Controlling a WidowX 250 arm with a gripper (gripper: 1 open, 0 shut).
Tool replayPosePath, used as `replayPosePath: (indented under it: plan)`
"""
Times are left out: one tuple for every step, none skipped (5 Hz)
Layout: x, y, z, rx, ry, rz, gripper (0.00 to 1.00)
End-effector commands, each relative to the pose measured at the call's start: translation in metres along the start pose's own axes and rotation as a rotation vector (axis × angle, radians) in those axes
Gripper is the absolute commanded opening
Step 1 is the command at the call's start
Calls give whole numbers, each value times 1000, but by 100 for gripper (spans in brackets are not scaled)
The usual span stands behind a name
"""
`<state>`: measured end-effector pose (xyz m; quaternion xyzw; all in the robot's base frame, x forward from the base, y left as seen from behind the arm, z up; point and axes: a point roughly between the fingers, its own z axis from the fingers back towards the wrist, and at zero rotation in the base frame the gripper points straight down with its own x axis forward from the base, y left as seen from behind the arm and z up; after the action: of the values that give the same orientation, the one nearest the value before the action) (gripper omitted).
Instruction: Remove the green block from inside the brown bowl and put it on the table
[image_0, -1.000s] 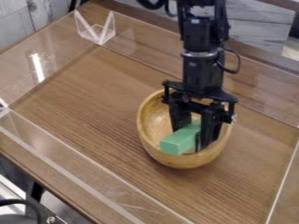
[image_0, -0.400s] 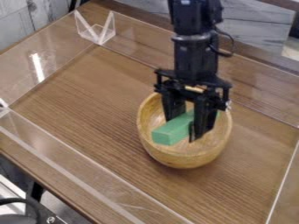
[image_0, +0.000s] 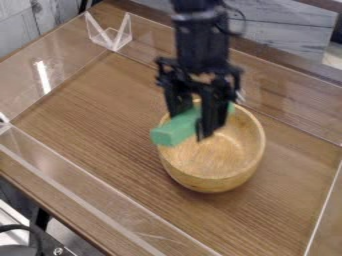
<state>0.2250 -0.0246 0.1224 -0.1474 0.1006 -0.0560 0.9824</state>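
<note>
Gripping the green block (image_0: 174, 131), the black pincer (image_0: 195, 118) is clenched on it, fingers pointing steeply down. Block hangs tilted in the air, above the left rim of the brown bowl (image_0: 214, 156), partly outside the bowl's edge, not touching bowl or surface (image_0: 94, 110). Bowl sits on the dark wood-grain surface, right of centre, nothing visible inside. Clear acrylic walls (image_0: 47, 70) edge the surface; a clear V-shaped stand (image_0: 108, 30) at the far left corner

Black arm, blurred, ending in a black 2-fingered gripper (image_0: 195, 122).
</note>
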Motion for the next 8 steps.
replayPosePath:
  plan:
    - [-18,20,63,26,-115,49,0]
    - [-40,55,102,38,-153,93,0]
    - [-52,102,108,52,-164,93,0]
    - [-54,108,95,51,-158,68,0]
    - [-53,104,79,44,-151,25,0]
    - [-48,104,60,47,-148,2,0]
    - [-42,100,39,54,-140,-14,0]
    - [-38,93,24,66,-138,-30,0]
